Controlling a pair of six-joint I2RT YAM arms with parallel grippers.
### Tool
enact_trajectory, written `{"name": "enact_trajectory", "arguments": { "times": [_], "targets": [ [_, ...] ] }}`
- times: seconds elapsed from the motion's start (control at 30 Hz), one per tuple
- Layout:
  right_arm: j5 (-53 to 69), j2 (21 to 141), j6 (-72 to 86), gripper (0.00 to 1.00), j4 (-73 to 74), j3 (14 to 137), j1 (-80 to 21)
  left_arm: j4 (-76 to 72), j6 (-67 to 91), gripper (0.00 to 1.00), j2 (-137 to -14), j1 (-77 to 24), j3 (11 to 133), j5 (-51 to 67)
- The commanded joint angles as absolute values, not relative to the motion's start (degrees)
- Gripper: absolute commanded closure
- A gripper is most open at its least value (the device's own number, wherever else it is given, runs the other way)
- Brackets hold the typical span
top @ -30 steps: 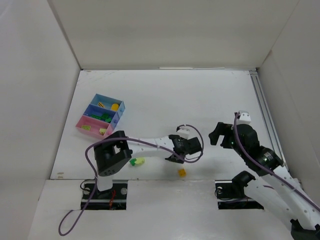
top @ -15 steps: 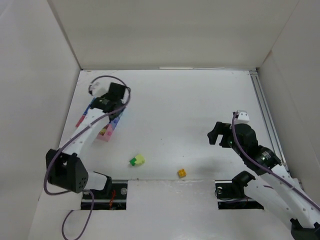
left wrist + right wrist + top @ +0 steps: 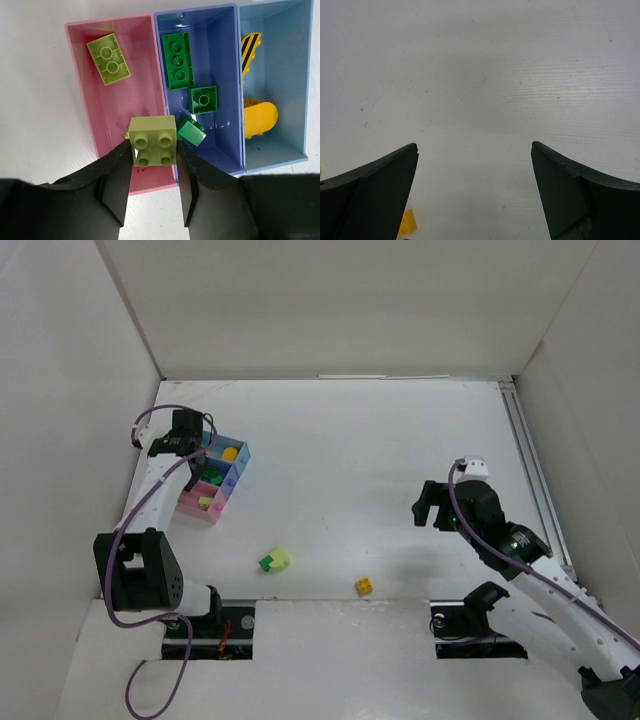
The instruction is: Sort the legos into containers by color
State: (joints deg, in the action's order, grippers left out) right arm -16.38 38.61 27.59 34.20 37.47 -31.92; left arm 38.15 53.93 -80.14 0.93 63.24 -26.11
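We are clamping a pale yellow-green brick (image 3: 152, 140) in our left end effector (image 3: 152, 150), one black finger pressing on each of its sides and its four studs facing the wrist camera. We are holding it over the near end of the pink tray (image 3: 135, 95), just beside the wall that tray shares with the darker blue tray (image 3: 222, 60); we cannot tell whether the brick is touching the tray. From above, this end effector is hovering at the left edge of the row of trays, at the far left of the tabletop (image 3: 350, 460).

In the pink tray a second pale yellow-green piece (image 3: 108, 59) is lying flat near the far end. The darker blue tray is holding three green bricks: a long one (image 3: 177, 60), a small square one (image 3: 203, 99) and a tilted one (image 3: 190, 131) against the pink-side wall. The light blue tray (image 3: 285, 65) is carrying a yellow piece (image 3: 260, 118) and a yellow-and-black striped piece (image 3: 250, 47).

We are keeping our right end effector (image 3: 475, 150) wide apart and gripping nothing, over bare tabletop well to the right. Near the front edge, a dark green brick (image 3: 267, 563) and a pale yellow brick (image 3: 282, 558) are lying touching each other, and an orange-yellow brick (image 3: 364, 586) is sitting apart to their right.
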Motion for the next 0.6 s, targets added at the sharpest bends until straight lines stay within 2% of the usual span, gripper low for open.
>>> {"name": "enact_trajectory", "arguments": {
  "times": [0.0, 0.2, 0.33, 0.47, 0.57],
  "targets": [
    [-18.02, 39.19, 26.37, 0.00, 31.03, 40.08, -31.73, 38.41, 53.17, 0.65, -79.45, 0.97, 65.04, -26.98],
    [-18.54, 39.20, 26.37, 0.00, 31.03, 40.08, -31.73, 39.46, 54.05, 0.63, -80.51, 0.97, 64.43, -26.37],
    [-19.16, 39.20, 25.75, 0.00, 30.50, 40.08, -31.73, 39.98, 54.58, 0.51, -80.51, 0.97, 63.90, -26.37],
    [-19.16, 39.73, 25.75, 0.00, 30.50, 40.08, -31.73, 39.99, 54.58, 0.50, -79.20, 0.97, 63.90, -25.84],
    [-18.54, 39.73, 25.23, 0.00, 30.50, 40.08, -31.73, 39.99, 53.97, 0.32, -76.74, 0.97, 63.90, -24.62]
  ]
}}
